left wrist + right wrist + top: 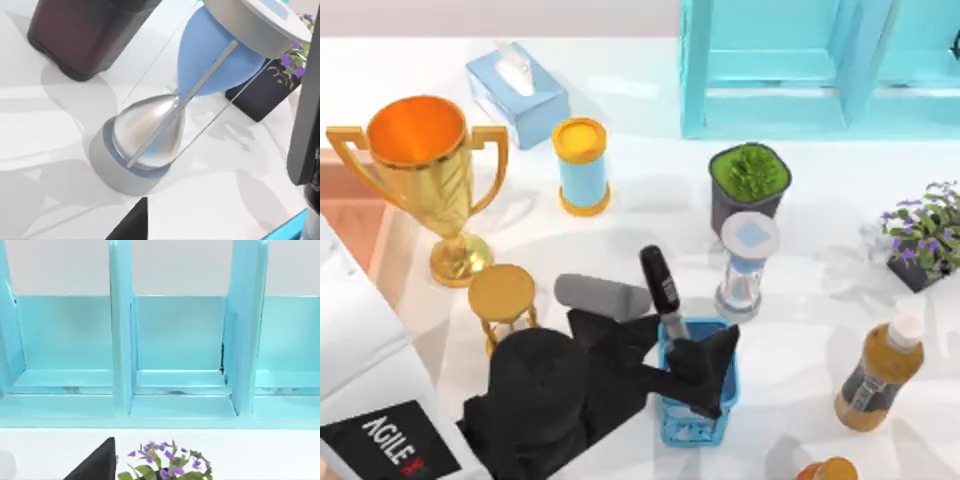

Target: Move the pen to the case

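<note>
Currently the left gripper (pixel 688 362) pinches the pen (pixel 661 283) upright over the blue mesh basket (pixel 694 420) near table centre; lift straight clear, then carry toward nine o'clock to the case (pixel 355 232), avoiding the trophy (pixel 425 175).

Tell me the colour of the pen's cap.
Black. The thick grey-barrelled pen has a black cap at its upper end, shown best in the top view.

The top view looks down on the table (pixel 620 100). The left wrist camera sits close to the blue hourglass (pixel 165 120), at the top view's 3 o'clock (pixel 748 265). The right wrist camera faces the turquoise shelf unit (pixel 175 355), at 1 o'clock (pixel 790 70).
</note>
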{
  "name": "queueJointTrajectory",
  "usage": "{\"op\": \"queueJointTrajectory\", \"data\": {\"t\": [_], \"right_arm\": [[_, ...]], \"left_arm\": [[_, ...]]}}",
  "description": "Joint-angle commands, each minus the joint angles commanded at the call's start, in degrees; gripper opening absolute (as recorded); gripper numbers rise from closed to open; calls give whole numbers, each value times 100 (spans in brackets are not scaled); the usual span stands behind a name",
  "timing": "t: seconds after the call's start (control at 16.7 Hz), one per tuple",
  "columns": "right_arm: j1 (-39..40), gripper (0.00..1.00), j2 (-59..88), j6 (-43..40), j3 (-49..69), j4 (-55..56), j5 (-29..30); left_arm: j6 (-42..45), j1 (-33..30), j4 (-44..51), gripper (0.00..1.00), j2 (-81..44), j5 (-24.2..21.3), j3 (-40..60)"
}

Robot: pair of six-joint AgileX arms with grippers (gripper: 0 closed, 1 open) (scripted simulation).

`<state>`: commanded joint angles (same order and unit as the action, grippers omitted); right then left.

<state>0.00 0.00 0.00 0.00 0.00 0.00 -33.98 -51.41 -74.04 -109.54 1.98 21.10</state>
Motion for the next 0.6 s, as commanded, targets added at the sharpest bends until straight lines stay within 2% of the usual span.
{"op": "queueJointTrajectory", "data": {"t": [0.48, 0.6], "right_arm": [[0, 100, 0, 0, 0, 0, 0], [0, 100, 0, 0, 0, 0, 0]], "left_arm": [[0, 0, 0, 2, 0, 0, 0], [0, 0, 0, 0, 0, 0, 0]]}}
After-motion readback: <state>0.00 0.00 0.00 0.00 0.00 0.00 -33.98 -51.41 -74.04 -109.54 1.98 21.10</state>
